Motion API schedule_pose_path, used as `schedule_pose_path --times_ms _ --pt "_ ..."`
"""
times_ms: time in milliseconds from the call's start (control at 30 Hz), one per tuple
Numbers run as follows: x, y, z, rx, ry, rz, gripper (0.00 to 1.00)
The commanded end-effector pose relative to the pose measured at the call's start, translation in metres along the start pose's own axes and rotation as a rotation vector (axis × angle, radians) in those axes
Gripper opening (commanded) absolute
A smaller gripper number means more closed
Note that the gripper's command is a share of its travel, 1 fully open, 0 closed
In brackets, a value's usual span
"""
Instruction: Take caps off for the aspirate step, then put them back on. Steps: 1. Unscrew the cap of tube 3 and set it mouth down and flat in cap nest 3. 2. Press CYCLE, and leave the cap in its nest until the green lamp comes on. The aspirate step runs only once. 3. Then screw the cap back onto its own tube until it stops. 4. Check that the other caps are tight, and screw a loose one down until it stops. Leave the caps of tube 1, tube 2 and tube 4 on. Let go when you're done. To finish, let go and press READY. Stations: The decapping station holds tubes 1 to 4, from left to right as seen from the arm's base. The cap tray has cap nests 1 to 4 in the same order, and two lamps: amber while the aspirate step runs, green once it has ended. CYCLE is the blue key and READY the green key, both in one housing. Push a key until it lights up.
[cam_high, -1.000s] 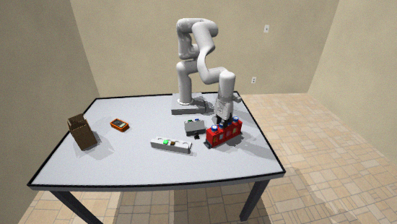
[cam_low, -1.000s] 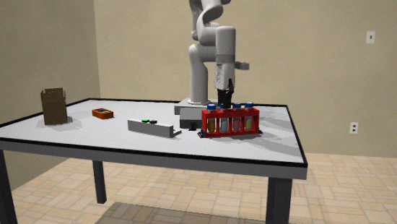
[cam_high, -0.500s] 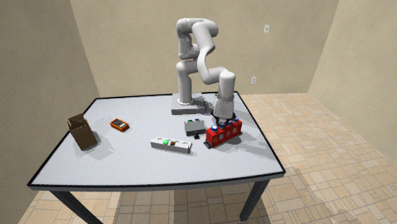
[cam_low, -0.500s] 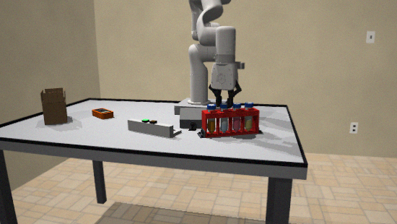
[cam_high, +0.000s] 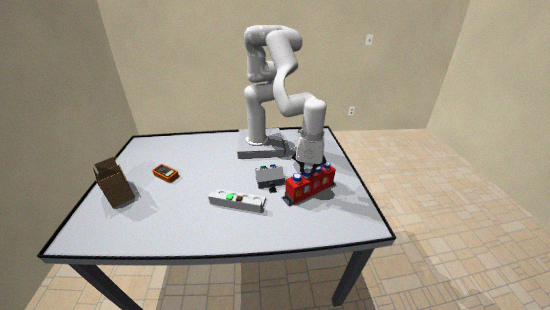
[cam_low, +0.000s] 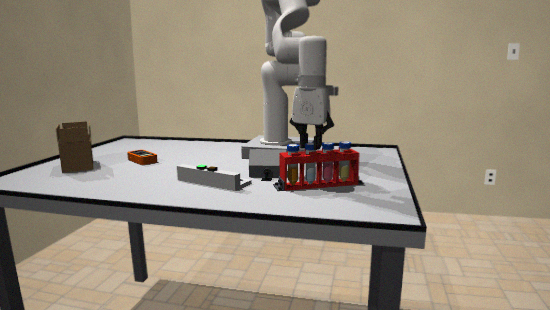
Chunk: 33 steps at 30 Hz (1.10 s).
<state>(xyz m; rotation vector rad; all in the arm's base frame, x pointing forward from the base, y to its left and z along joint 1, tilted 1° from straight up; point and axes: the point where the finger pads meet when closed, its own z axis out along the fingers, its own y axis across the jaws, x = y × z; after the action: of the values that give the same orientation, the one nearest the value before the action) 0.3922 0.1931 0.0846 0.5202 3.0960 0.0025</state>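
Note:
The red decapping station (cam_high: 310,184) stands at the right of the table and holds four tubes with blue caps; it also shows in the exterior view (cam_low: 320,169). My gripper (cam_high: 309,169) points straight down over the rack and is open over the cap of tube 3 (cam_low: 310,147), second from the left in both views. That cap sits on its tube. The other three caps (cam_low: 327,146) are on their tubes. The grey cap tray (cam_high: 236,200) lies left of the rack with its green lamp (cam_high: 230,196) lit. Its nests look empty.
The grey key housing (cam_high: 270,175) with the blue and green keys stands just behind and left of the rack. An orange device (cam_high: 165,172) and an open cardboard box (cam_high: 113,182) are at the far left. The arm's base (cam_high: 260,145) is behind the rack.

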Motion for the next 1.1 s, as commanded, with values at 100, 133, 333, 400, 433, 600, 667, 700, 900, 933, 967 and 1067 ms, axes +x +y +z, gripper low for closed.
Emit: schedule_pose_path --times_ms 100,133,333,400,433,600,667,700,900,933,967,1067 --pt "-0.0011 0.0010 -0.0013 -0.011 0.006 0.100 0.00" --pt "-0.0011 0.0010 -0.0013 -0.011 0.006 0.150 0.00" --pt "-0.0011 0.0010 -0.0011 -0.011 0.007 0.350 0.00" --pt "-0.0011 0.0010 -0.0010 -0.010 0.008 0.450 0.00" --pt "-0.0011 0.0010 -0.0010 -0.010 0.008 0.500 0.00" --pt "-0.0011 0.0011 -0.0008 -0.009 0.009 0.750 0.00" --pt "-0.0011 0.0011 -0.0007 -0.009 0.010 0.846 0.00" --pt "-0.0011 0.0011 -0.0007 -0.008 0.010 0.895 0.00" --pt "-0.0011 0.0011 -0.0005 -0.008 0.011 1.100 0.00" --pt "-0.0011 0.0011 -0.0004 -0.007 0.011 1.150 0.00" --pt "-0.0011 0.0011 -0.0004 -0.007 0.012 1.200 0.00" --pt "-0.0011 0.0011 -0.0003 -0.006 0.012 1.350 0.00"
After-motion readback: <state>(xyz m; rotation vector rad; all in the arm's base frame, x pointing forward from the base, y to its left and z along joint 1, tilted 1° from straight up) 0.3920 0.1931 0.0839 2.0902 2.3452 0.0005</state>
